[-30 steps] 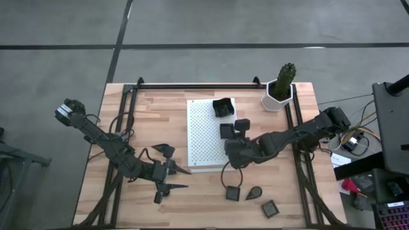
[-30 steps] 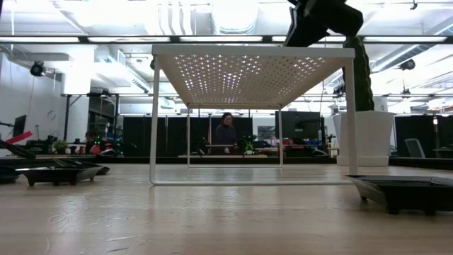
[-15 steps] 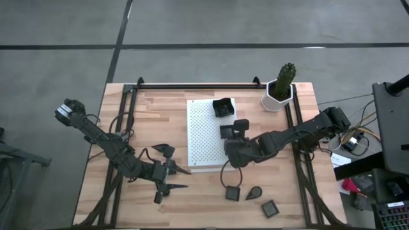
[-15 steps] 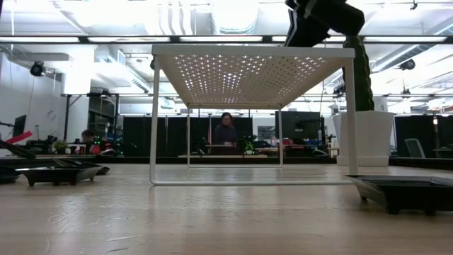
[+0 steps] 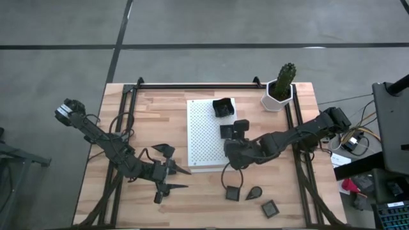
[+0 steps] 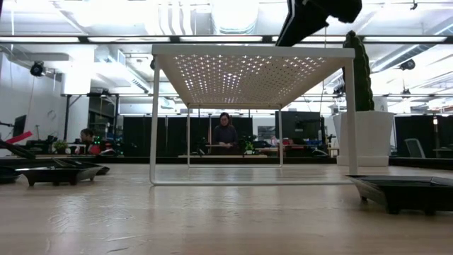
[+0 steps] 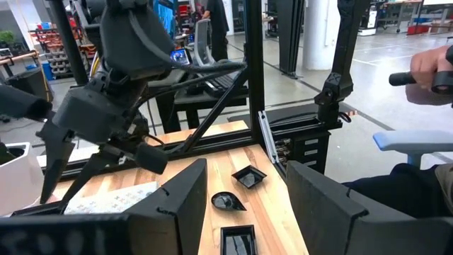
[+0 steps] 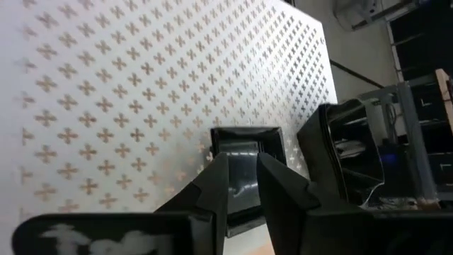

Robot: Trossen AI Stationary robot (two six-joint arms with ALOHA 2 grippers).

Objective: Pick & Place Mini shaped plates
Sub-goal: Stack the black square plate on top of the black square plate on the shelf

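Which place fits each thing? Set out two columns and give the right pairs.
Things:
1. cactus pot
2. square plate
3. teardrop plate
4. left gripper

Places:
A. on the white perforated board, by the right gripper
B. bare wood, near edge of the table
C. far right corner of the table
D. left of the board, over the wood

Pairs: 1-C, 2-A, 3-B, 4-D

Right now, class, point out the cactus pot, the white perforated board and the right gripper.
cactus pot [image 5: 278, 96], high view, white rim.
white perforated board [image 5: 203, 137], high view, bare middle.
right gripper [image 8: 241, 185], right wrist view, between fingertips.
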